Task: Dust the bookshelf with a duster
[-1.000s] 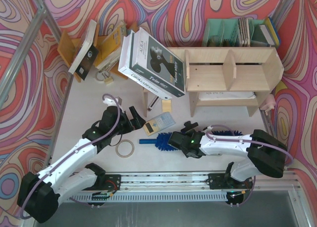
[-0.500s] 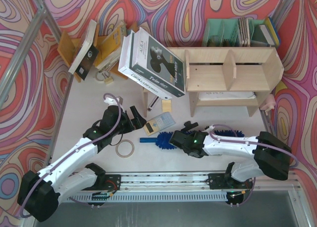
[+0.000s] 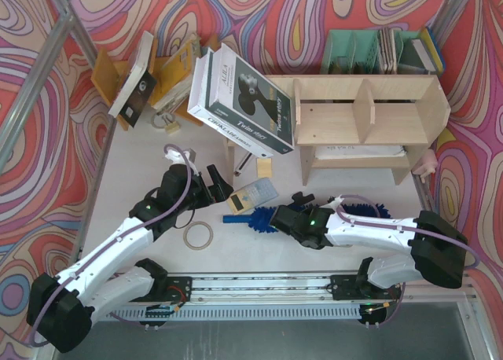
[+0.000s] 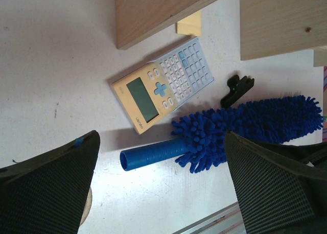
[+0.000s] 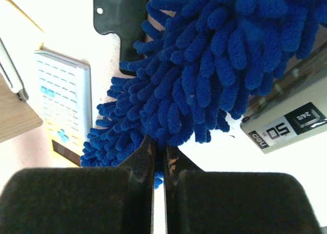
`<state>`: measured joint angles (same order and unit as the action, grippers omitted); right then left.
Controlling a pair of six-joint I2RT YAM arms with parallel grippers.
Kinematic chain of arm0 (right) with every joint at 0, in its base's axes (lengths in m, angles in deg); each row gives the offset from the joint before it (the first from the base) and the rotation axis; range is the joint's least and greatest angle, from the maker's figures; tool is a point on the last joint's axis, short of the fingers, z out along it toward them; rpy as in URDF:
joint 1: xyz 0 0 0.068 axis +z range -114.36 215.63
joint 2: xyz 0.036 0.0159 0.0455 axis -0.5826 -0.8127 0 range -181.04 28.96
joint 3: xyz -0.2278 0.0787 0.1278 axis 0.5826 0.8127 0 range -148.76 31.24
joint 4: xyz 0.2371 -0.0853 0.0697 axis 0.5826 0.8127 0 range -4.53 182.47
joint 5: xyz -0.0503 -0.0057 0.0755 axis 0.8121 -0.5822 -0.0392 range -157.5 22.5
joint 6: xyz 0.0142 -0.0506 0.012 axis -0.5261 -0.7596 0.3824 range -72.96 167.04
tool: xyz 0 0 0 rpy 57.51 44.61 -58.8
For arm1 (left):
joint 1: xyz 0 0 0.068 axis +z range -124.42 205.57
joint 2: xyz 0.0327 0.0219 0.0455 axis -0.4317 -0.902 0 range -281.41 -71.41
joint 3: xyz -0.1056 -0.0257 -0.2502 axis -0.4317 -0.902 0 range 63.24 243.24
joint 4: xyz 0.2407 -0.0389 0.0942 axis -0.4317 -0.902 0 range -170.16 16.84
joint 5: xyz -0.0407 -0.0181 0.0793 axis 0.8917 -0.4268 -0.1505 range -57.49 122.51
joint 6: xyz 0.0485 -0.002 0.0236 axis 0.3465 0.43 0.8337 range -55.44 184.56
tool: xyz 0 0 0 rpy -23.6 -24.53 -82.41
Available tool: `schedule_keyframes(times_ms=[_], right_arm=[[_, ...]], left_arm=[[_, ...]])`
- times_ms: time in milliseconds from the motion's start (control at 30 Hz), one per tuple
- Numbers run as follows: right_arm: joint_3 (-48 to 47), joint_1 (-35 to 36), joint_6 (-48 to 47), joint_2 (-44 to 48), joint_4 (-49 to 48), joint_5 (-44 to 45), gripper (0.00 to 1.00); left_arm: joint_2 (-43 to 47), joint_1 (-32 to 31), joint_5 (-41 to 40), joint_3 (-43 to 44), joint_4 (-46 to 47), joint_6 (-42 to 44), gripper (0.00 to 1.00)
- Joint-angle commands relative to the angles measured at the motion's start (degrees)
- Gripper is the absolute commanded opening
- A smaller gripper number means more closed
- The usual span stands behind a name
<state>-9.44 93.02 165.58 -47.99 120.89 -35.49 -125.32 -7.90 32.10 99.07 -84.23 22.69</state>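
Left of centre, the left gripper (image 3: 214,189) hangs spread and empty; at lower centre the duster (image 3: 255,221) has shifted slightly up-frame within the last second, the right gripper (image 3: 277,217) pressed together on its strands, so I judge the pickup under way, the bookshelf (image 3: 369,108) at upper right not yet reached.

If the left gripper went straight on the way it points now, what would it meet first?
Probably the calculator, lying just beyond the open fingers of the left gripper; the duster's blue handle sits just beside it. Depth is unclear.
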Motion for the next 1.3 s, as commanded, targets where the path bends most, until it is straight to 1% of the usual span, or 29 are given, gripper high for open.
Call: schedule_keyframes(times_ms=[0,67,267,433,600,867,1000,1133,1267], right_arm=[[-2.47,-0.21,-0.28,2.04,3.37,4.66,0.02],[-2.91,-0.20,-0.92,2.44,4.15,5.49,0.00],[-5.22,-0.20,-2.43,3.57,8.91,7.97,0.00],[-5.60,-0.21,-6.28,5.42,9.33,8.49,0.00],[-5.76,-0.25,-9.35,6.57,9.40,8.47,0.00],[-6.04,-0.21,-16.19,9.79,8.16,9.57,0.00],[-6.50,-0.17,-17.04,10.92,9.25,10.31,0.00],[-8.23,-0.20,-18.47,10.77,11.21,11.16,0.00],[-9.45,-0.26,-18.20,10.68,13.22,11.83,0.00]], left_arm=[[0.02,-0.89,0.60,2.26,-1.71,2.28,0.98],[-0.43,-1.33,0.41,3.28,-2.68,2.76,0.98],[-2.86,-4.15,0.40,6.46,-5.88,5.03,0.98],[-5.87,-8.09,0.40,9.92,-7.61,7.74,0.98],[-9.00,-10.09,0.81,12.00,-8.00,9.07,0.98],[-12.79,-10.30,5.23,13.77,-7.92,10.15,0.98],[-13.15,-10.38,6.71,14.21,-8.07,11.11,0.98],[-13.75,-10.74,11.23,14.88,-8.09,11.95,0.98],[-14.71,-12.86,12.86,15.84,-8.98,13.48,0.96]])
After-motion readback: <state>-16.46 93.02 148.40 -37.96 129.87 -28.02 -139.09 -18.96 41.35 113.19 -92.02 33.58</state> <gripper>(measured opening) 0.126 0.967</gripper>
